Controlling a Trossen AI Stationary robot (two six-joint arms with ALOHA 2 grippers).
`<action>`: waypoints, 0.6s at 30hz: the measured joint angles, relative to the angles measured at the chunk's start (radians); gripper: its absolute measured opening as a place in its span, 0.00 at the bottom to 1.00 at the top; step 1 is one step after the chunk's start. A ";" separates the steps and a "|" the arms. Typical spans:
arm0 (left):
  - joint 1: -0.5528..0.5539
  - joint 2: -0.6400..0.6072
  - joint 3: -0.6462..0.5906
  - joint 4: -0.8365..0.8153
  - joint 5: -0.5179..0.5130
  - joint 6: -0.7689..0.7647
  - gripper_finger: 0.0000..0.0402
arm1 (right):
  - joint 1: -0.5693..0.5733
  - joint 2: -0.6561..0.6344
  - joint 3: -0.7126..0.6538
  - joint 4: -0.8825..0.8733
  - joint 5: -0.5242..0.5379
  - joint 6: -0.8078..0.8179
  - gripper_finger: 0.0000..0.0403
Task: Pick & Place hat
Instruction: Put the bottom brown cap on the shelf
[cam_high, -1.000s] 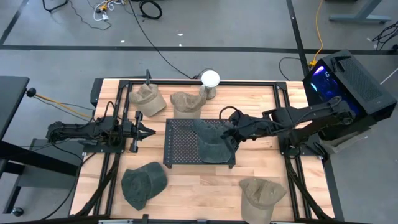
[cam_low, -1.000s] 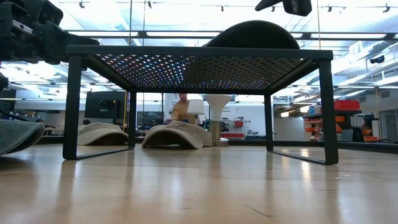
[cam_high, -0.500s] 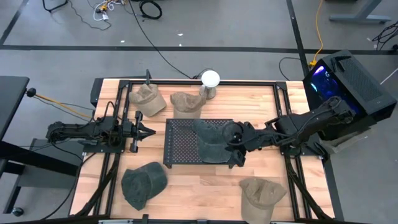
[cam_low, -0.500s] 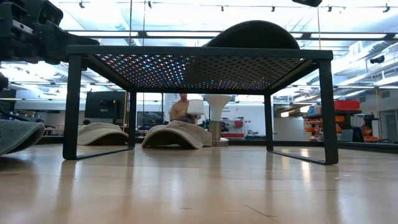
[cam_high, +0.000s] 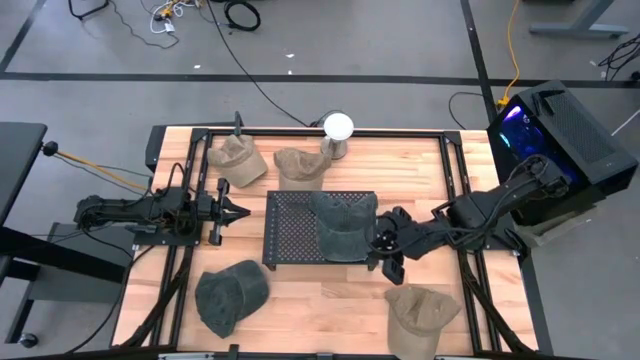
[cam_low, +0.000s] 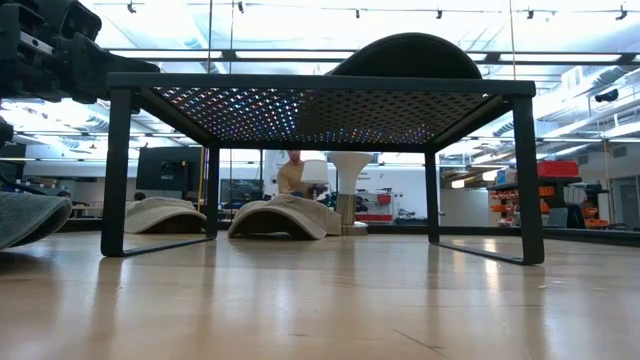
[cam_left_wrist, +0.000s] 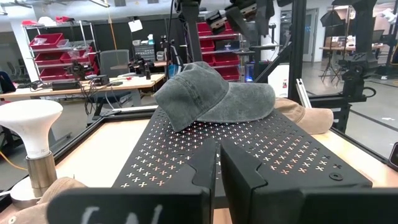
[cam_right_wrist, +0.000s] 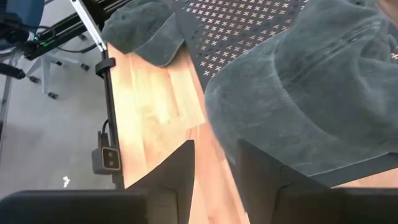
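A dark grey-green hat (cam_high: 345, 225) lies on the right half of a black perforated rack (cam_high: 295, 228), resting on the mesh top. The low view shows its crown (cam_low: 405, 55) above the rack (cam_low: 320, 85). My right gripper (cam_high: 387, 257) hovers open beside the rack's near right corner, just off the hat. In its wrist view the fingers (cam_right_wrist: 216, 171) stand apart, with the hat (cam_right_wrist: 311, 93) ahead of them. My left gripper (cam_high: 238, 211) waits shut to the left of the rack, pointing at it. Its wrist view (cam_left_wrist: 216, 168) looks across the mesh to the hat (cam_left_wrist: 211, 93).
Two tan hats (cam_high: 237, 158) (cam_high: 302, 167) and a white bulb on a stand (cam_high: 338, 130) sit near the far edge. A dark green hat (cam_high: 228, 295) and a tan hat (cam_high: 420, 315) lie near the near edge. Bare wood shows between them.
My right gripper has drawn back from above the hat on the rack, moving toward the table's near edge and a little right. It has left the low view's top. The hat stays where it was on the mesh.
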 joint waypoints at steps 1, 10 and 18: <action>0.000 0.000 0.000 0.000 0.000 0.000 0.07 | 0.004 0.000 0.000 0.000 0.000 0.000 0.29; 0.000 0.000 0.000 0.000 0.000 0.000 0.07 | 0.094 0.017 -0.001 0.001 -0.007 -0.004 0.29; 0.000 0.000 0.000 0.000 0.000 0.000 0.07 | 0.194 0.047 -0.001 -0.002 -0.007 -0.053 0.29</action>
